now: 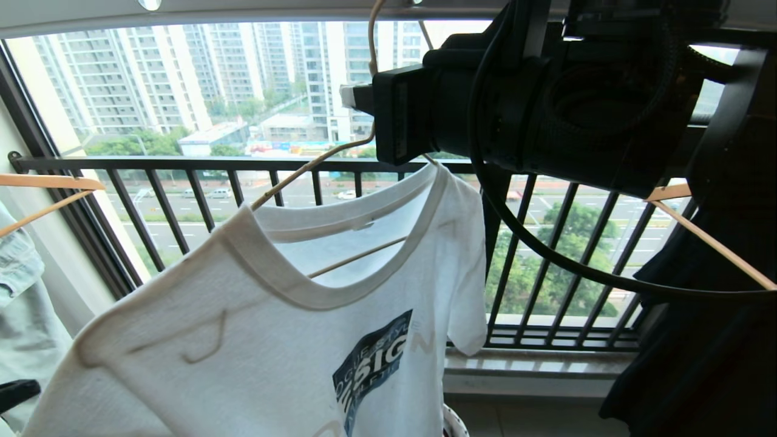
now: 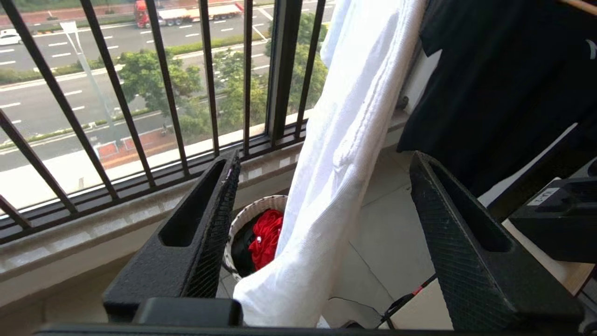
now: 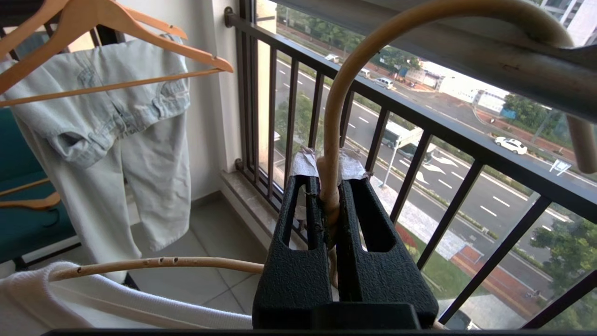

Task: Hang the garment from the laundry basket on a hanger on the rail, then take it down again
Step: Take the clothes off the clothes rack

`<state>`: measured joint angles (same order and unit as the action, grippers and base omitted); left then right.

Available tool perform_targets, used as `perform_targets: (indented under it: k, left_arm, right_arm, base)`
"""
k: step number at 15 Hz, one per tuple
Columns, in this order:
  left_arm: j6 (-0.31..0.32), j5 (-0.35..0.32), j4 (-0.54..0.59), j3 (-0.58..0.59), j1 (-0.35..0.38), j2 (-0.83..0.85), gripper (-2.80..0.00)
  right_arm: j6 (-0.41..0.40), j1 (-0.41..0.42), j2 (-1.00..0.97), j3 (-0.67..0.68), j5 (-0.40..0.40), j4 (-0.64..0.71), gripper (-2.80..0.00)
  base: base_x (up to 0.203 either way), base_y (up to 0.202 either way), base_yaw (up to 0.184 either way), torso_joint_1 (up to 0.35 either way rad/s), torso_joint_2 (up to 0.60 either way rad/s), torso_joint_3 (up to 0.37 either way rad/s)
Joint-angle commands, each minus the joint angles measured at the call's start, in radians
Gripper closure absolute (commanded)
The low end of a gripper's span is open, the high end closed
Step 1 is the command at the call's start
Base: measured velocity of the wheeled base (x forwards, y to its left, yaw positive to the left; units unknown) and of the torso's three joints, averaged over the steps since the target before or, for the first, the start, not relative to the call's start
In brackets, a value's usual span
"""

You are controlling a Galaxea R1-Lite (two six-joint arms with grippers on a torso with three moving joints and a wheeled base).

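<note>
The T-shirt (image 1: pixel 255 340) hung on the wire hanger (image 3: pixel 336 116), whose hook sat over the rail (image 3: pixel 466 60); the right claw (image 3: pixel 329 172) was clamped on the hook's stem, and the left claw (image 2: pixel 322 219) stood apart beside the hem above the basket (image 2: pixel 252 219). Hanging looked complete; taking down would call for unhooking. Balcony: tiled floor, black railing (image 1: pixel 200 182).

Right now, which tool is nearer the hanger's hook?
Right. The right tool is clamped on the hanger just below its hook. The left tool is lower down, open around the T-shirt's hanging side.
</note>
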<state>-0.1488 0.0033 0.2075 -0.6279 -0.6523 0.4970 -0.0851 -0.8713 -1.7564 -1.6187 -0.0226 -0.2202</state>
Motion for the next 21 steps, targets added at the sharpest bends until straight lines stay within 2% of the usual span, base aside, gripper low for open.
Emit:
perform_targets:
  k: [1,4,5,8,9,13,16,21]
  left_arm:
    - [-0.020,-0.012,0.018,-0.026,0.029,-0.045,-2.80]
    - [-0.062,-0.012,0.018,-0.028,0.073,-0.068,-2.80]
    - [-0.069,-0.014,0.018,-0.030,0.080,-0.066,0.00]
    - [-0.071,-0.011,0.018,-0.030,0.096,-0.070,0.00]
    - [-0.071,-0.011,0.018,-0.030,0.099,-0.069,0.00]
    - [-0.069,-0.011,0.018,-0.029,0.099,-0.061,0.00]
    - [-0.069,-0.011,0.020,-0.029,0.098,-0.051,0.00]
    - [-0.071,-0.011,0.021,-0.023,0.097,-0.050,0.00]
  right_arm:
    - [0.001,0.000,-0.002,0.009,0.000,-0.001,0.00]
    - [-0.001,0.000,-0.002,0.014,0.000,-0.002,0.00]
    - [0.001,0.000,-0.002,0.014,0.000,-0.002,0.00]
    - [0.001,0.000,-0.002,0.014,0.000,-0.006,0.00]
    - [0.001,0.000,-0.002,0.014,-0.002,-0.007,-2.80]
    - [0.001,-0.003,0.032,0.019,-0.020,0.003,-2.80]
    - [-0.001,-0.008,0.120,0.076,-0.049,0.016,-2.80]
    - [-0.009,-0.002,0.368,0.381,-0.066,0.019,-2.80]
  base:
    - [0.000,0.000,0.000,0.000,0.00,0.000]
    - [0.000,0.000,0.000,0.000,0.00,0.000]
    - [0.000,0.000,0.000,0.000,0.00,0.000]
    - [0.000,0.000,0.000,0.000,0.00,0.000]
    - [0.000,0.000,0.000,0.000,0.00,0.000]
    - [0.000,0.000,0.000,0.000,0.00,0.000]
    - [0.000,0.000,0.000,0.000,0.00,0.000]
    - [0.000,0.000,0.000,0.000,0.00,0.000]
